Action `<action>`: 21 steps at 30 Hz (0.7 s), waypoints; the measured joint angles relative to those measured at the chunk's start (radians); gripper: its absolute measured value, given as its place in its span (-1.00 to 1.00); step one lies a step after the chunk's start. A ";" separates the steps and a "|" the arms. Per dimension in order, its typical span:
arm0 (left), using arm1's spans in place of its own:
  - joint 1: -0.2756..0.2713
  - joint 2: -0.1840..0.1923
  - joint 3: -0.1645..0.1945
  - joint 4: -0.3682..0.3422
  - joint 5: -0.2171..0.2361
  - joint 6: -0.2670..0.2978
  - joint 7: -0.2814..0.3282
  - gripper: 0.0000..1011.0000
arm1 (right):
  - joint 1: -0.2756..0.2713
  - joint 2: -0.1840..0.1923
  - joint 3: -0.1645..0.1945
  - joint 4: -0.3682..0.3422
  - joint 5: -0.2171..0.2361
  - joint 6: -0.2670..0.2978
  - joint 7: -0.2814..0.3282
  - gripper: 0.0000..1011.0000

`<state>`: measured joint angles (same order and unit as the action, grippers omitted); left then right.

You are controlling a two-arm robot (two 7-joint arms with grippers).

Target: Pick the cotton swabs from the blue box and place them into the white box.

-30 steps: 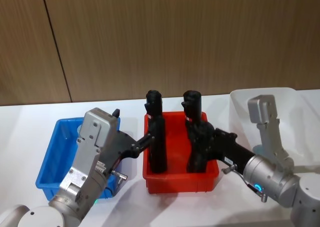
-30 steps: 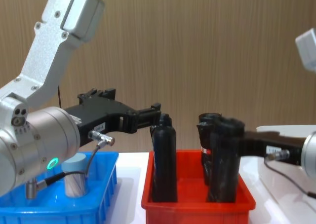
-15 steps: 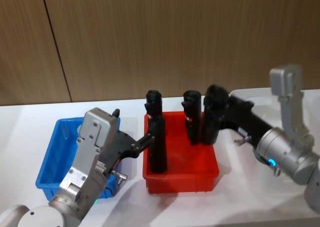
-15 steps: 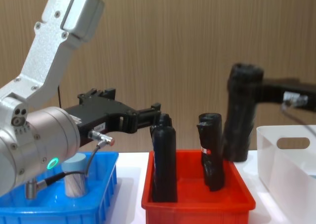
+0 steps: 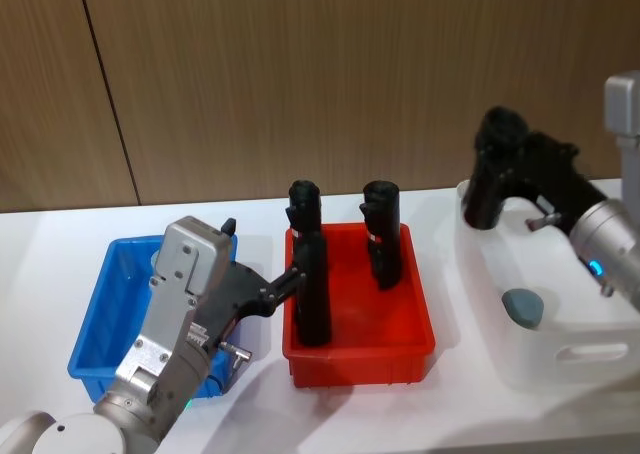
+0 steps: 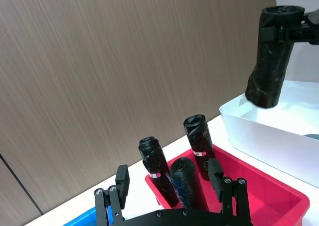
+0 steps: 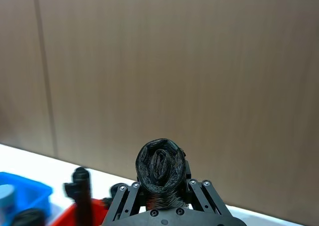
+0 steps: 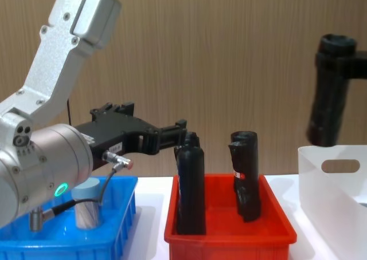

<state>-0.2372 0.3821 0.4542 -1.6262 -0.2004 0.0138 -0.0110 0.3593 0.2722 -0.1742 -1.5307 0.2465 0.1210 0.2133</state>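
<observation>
At upper right, a black roll (image 5: 492, 170) is pinched by the right claw (image 5: 512, 166) over the white box (image 5: 560, 354), where it should be lowered gently beside the swab jar (image 5: 523, 307), while the left claw (image 8: 172, 135), spread, is held at the left side of the red box.

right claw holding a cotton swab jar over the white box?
No, the right claw grips a tall black roll above the white box, while one cotton swab jar sits in the blue box.
</observation>
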 joint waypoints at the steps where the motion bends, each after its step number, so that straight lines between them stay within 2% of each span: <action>1: 0.000 0.000 0.000 0.000 0.000 0.000 0.000 0.99 | 0.005 0.002 0.003 0.006 -0.002 -0.001 -0.005 -0.29; 10: 0.000 0.000 0.000 0.000 0.000 0.000 0.000 0.99 | 0.066 0.014 0.030 0.115 -0.035 -0.012 -0.032 -0.29; 21: 0.000 0.000 0.000 0.000 0.000 0.000 0.000 0.99 | 0.126 0.010 0.037 0.268 -0.062 -0.034 -0.040 -0.29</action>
<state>-0.2371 0.3821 0.4542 -1.6262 -0.2004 0.0138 -0.0110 0.4849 0.2818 -0.1373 -1.2622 0.1847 0.0869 0.1734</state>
